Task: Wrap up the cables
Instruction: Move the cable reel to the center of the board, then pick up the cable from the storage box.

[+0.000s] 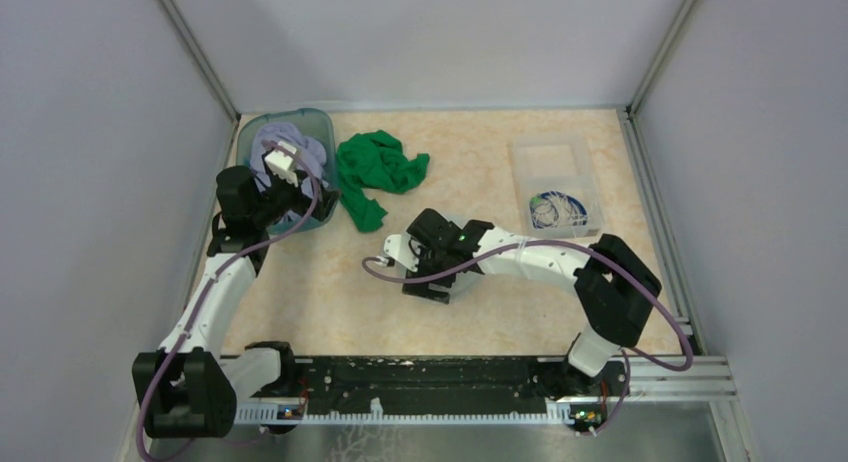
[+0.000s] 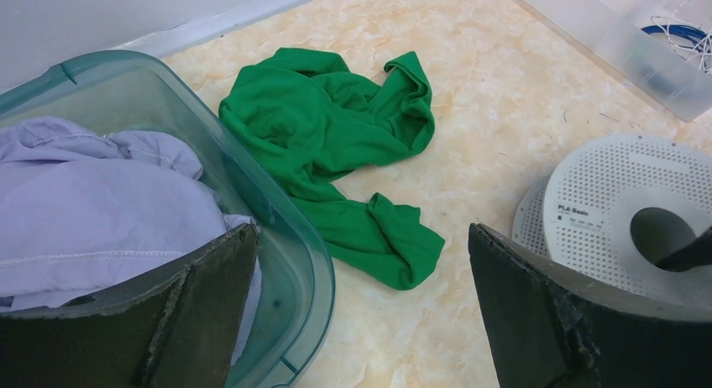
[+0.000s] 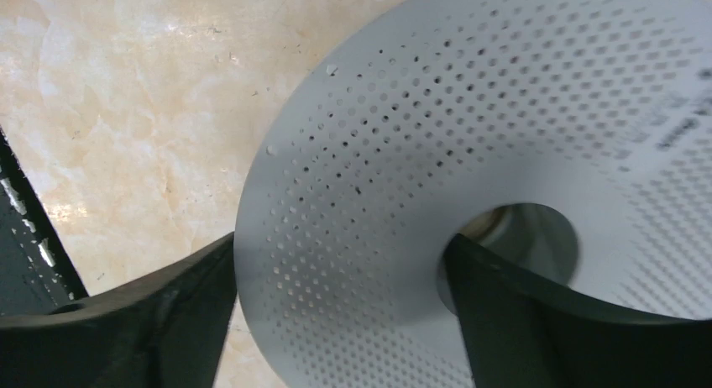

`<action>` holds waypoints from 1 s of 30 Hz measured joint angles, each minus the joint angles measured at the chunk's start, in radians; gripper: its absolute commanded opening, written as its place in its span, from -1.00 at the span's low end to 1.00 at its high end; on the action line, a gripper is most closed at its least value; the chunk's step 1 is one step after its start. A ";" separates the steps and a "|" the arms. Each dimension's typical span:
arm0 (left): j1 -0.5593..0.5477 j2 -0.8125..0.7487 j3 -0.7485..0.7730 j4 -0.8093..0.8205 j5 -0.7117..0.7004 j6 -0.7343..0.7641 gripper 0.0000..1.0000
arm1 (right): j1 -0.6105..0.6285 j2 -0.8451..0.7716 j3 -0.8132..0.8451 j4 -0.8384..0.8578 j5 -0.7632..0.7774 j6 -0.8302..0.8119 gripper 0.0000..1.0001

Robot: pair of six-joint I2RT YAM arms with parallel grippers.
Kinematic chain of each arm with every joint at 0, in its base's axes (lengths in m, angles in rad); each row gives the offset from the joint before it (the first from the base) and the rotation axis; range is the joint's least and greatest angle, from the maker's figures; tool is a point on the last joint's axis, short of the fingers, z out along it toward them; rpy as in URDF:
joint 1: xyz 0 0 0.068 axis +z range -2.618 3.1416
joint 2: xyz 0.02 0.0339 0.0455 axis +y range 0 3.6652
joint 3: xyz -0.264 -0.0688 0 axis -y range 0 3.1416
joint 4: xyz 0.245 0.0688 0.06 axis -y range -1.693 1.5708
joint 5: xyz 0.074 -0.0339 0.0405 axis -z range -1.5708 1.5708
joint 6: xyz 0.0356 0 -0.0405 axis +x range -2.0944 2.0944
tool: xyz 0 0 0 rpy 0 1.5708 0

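Observation:
The cables (image 1: 558, 210), a dark blue loop and a hair-thin whitish one, lie in a clear box (image 1: 553, 154) at the back right, far from both grippers. They also show at the left wrist view's top right corner, the cables (image 2: 678, 34). My right gripper (image 3: 338, 241) is at mid-table, opening on a pale-grey perforated spool (image 3: 378, 136). One finger is in the hub hole and the other is against the outer rim. My left gripper (image 2: 361, 230) hangs open and empty over the rim of a teal bin (image 2: 290, 237).
The teal bin (image 1: 248, 132) at the back left holds lilac cloth (image 2: 84, 195). A crumpled green cloth (image 1: 378, 170) lies on the table beside it, between the bin and the spool (image 2: 621, 199). Walls close in the table on three sides.

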 measured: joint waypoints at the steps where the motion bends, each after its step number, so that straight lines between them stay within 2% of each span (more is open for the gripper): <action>1: 0.000 -0.002 0.000 0.000 -0.002 0.000 1.00 | 0.000 0.000 0.000 0.001 0.002 0.003 0.97; 12: 0.000 -0.019 0.000 0.002 -0.001 0.000 1.00 | -0.013 -0.093 0.000 0.000 -0.014 0.005 0.98; 16: 0.000 -0.029 0.000 0.002 -0.001 0.000 1.00 | -0.100 -0.178 0.000 -0.008 -0.044 0.015 0.92; 19: 0.000 -0.039 0.000 0.008 -0.001 0.000 1.00 | -0.242 -0.245 0.001 -0.008 -0.047 0.042 0.85; 23: 0.000 -0.048 -0.002 0.010 0.003 0.001 1.00 | -0.522 -0.319 0.011 -0.013 -0.042 0.090 0.81; 26: 0.000 -0.049 -0.004 0.014 0.011 0.000 1.00 | -0.731 -0.339 0.029 -0.019 -0.037 0.113 0.78; 30: 0.000 -0.049 -0.014 0.022 0.019 0.000 1.00 | -0.937 -0.326 0.036 -0.038 -0.041 0.124 0.67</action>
